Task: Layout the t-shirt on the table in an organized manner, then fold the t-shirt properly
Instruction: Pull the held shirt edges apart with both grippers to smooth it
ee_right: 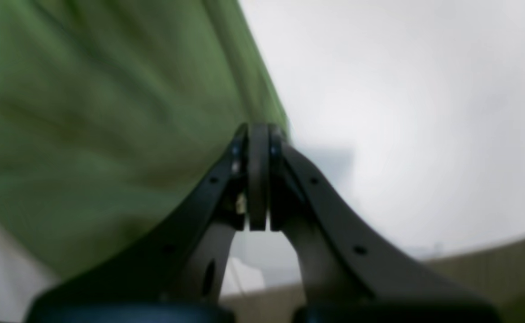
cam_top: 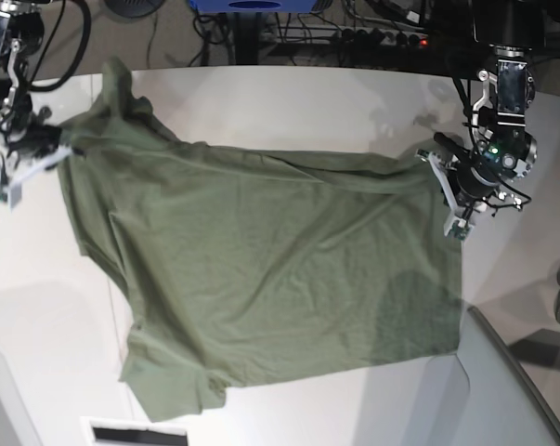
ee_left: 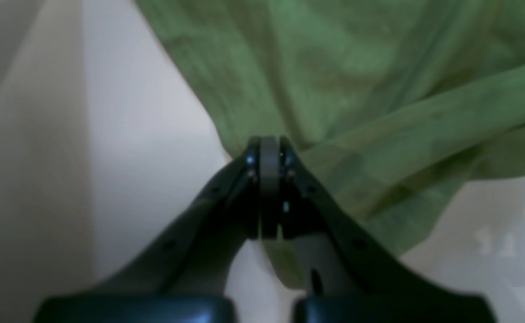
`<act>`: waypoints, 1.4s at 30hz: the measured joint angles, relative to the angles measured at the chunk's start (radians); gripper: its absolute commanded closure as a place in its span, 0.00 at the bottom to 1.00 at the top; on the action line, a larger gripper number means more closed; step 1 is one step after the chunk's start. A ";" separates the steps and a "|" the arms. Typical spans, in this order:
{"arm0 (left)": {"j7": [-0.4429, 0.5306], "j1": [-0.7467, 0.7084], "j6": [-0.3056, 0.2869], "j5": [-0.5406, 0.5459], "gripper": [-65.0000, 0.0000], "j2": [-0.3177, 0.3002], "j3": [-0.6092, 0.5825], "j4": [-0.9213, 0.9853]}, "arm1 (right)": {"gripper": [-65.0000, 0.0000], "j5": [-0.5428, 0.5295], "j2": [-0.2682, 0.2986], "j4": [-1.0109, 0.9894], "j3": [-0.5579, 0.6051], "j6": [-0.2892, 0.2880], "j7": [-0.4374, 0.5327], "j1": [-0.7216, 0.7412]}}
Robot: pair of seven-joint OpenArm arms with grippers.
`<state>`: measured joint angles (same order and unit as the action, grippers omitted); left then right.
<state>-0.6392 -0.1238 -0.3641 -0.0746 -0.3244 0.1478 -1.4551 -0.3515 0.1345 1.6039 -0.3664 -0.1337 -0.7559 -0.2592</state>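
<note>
The t-shirt (cam_top: 261, 269) is pinched at opposite edges by the clamped left gripper (ee_left: 269, 154) and right gripper (ee_right: 258, 134), stretched between them over the table (cam_top: 289, 93). Laying-out is judged underway; even lowering is called for next.

Black screw-studded pincer (ee_left: 269, 148) arms.

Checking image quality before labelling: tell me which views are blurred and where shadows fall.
Left wrist view: soft throughout, the t-shirt smeared into streaks. Right wrist view: blurrier still, cloth and table without sharp edges. Base view: sharp; a darker patch lies on the shirt's lower right, faint arm shadows on the tabletop.
</note>
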 measured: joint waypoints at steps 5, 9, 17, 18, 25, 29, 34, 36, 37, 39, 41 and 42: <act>0.005 -0.014 -0.003 0.000 1.00 0.002 -0.004 0.058 | 1.00 -0.005 0.004 -0.077 0.012 -0.013 0.011 0.174; 0.092 -0.085 -0.002 0.001 1.00 -0.032 0.006 0.092 | 1.00 0.006 0.050 -0.274 0.099 -0.005 0.005 0.307; 0.104 -0.218 -0.003 0.004 1.00 -0.062 0.161 0.093 | 1.00 -0.006 0.037 -0.433 0.267 -0.011 0.082 0.394; 0.096 -0.236 -0.003 -0.004 1.00 -0.062 0.190 0.092 | 1.00 -0.006 0.039 -0.436 0.278 -0.002 0.085 0.394; 0.109 -0.262 -0.003 0.004 1.00 -0.064 0.320 -0.015 | 1.00 -0.006 0.027 -0.438 0.292 -0.006 0.090 0.394; 0.095 -0.250 -0.005 0.009 1.00 -0.061 0.325 -0.082 | 1.00 -0.008 0.031 -0.466 0.287 -0.005 0.116 0.398; 0.105 -0.166 -0.004 0.005 1.00 -0.025 0.266 -0.108 | 1.00 -0.024 0.058 -0.646 0.287 -0.031 0.212 0.446; 0.103 -0.160 -0.006 0.003 1.00 -0.005 0.264 -0.108 | 1.00 -0.024 0.076 -0.706 0.283 -0.026 0.257 0.472; 0.092 -0.159 -0.006 0.000 1.00 0.002 0.265 -0.106 | 1.00 -0.023 0.081 -0.727 0.272 -0.023 0.271 0.481; 0.090 -0.153 -0.006 -0.002 1.00 0.008 0.266 -0.105 | 1.00 -0.024 0.086 -0.746 0.218 -0.025 0.290 0.479; 0.093 -0.145 -0.002 0.000 1.00 0.005 0.265 -0.105 | 1.00 -0.032 0.089 -0.755 0.142 -0.031 0.290 0.472; 0.095 -0.144 -0.002 0.000 1.00 0.003 0.262 -0.105 | 1.00 -0.030 0.092 -0.756 0.103 -0.029 0.286 0.471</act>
<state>-0.5446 -0.2680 -0.3664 -0.0750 -0.3214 0.4099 -1.5604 -0.3813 0.2268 0.8482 -0.2638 -0.1631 -0.4702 0.2115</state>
